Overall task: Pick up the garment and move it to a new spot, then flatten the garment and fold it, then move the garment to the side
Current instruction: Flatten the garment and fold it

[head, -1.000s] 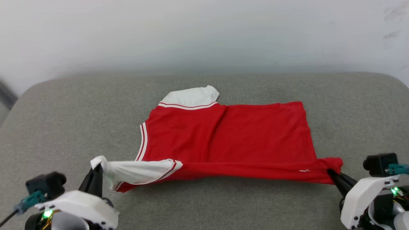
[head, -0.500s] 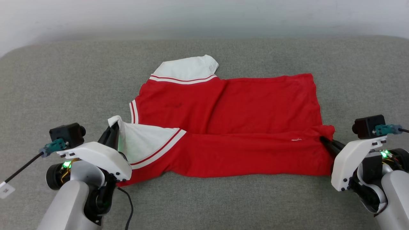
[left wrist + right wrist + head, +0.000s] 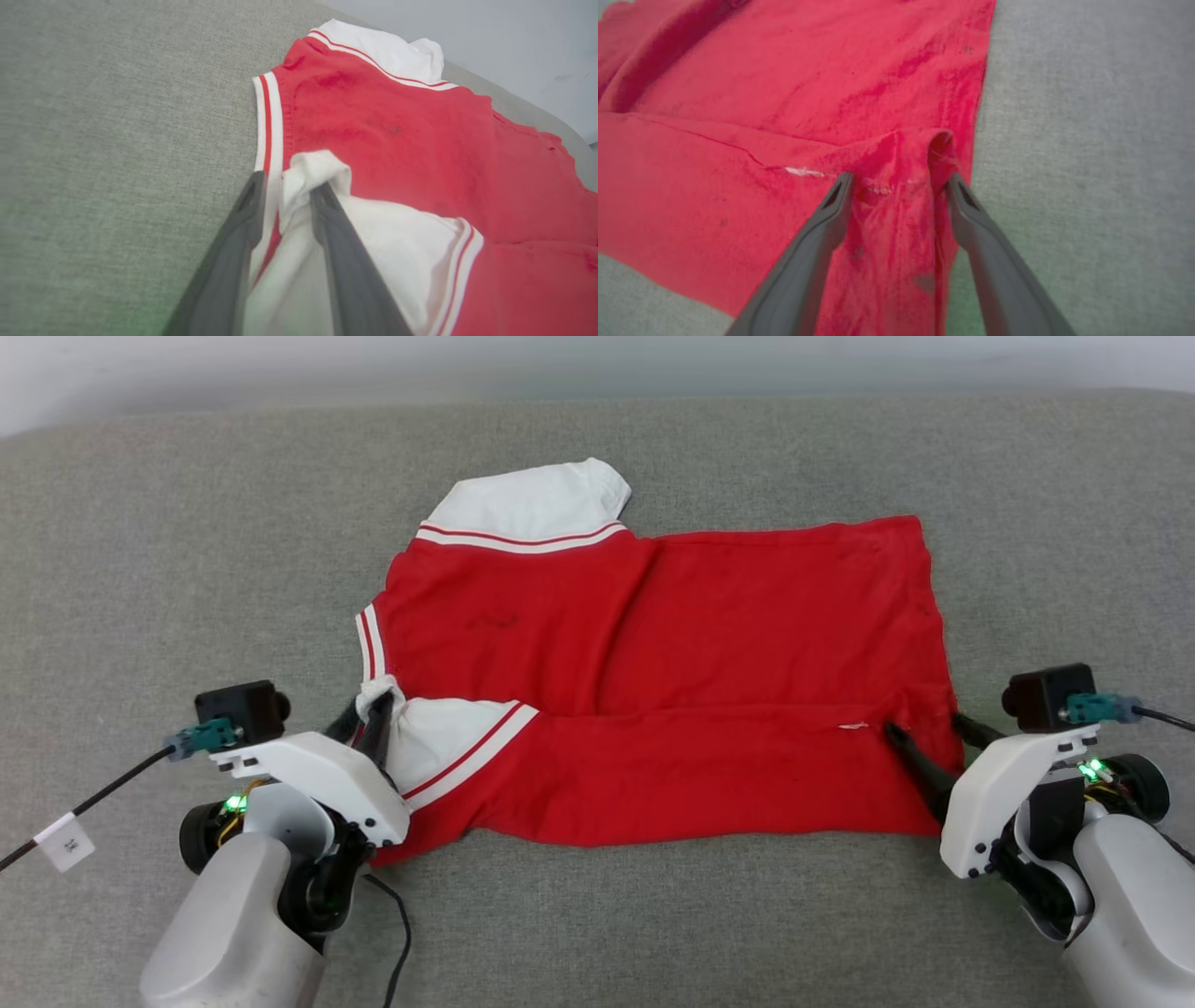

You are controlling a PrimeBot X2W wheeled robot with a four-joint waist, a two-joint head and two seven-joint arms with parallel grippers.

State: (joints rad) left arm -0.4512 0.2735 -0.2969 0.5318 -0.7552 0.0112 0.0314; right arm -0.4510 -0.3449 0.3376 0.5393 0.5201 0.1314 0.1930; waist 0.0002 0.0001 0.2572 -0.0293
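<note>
**Item.** The red jersey-style T-shirt with white short sleeves and striped trim (image 3: 653, 644) lies at the centre of the grey woven-fabric surface (image 3: 187, 523). Its collar end is at 9 o'clock and its hem at 3 o'clock. The long edge at 6 o'clock lies turned over toward 12 o'clock as a flat strip across the body. The far white sleeve (image 3: 532, 499) sticks out unfolded at 11 o'clock.

**Left pincer** (image 3: 366, 714). It is at 8 o'clock of the shirt. The fingers stand a little apart with the bunched tip of the near white sleeve (image 3: 448, 733) between them. Whether they grip it cannot be told.

**Right pincer** (image 3: 922, 723). It is at 4 o'clock. The fingers are spread wide and straddle the folded hem corner. Nothing is held.

**Step in hand (judgement).** This is the first lengthwise fold, at the point of letting go. The flattening looks done, though the sleeve tip is rumpled.

**Next move (judgement).**
- Both pincers need to back off toward 6 o'clock, low and straight, so the fingers do not snag the laid strip.
- The left needs the more care, as sleeve cloth sits in its gap.
- After that, the 12 o'clock edge and far sleeve call for a matching fold toward 6 o'clock.
</note>
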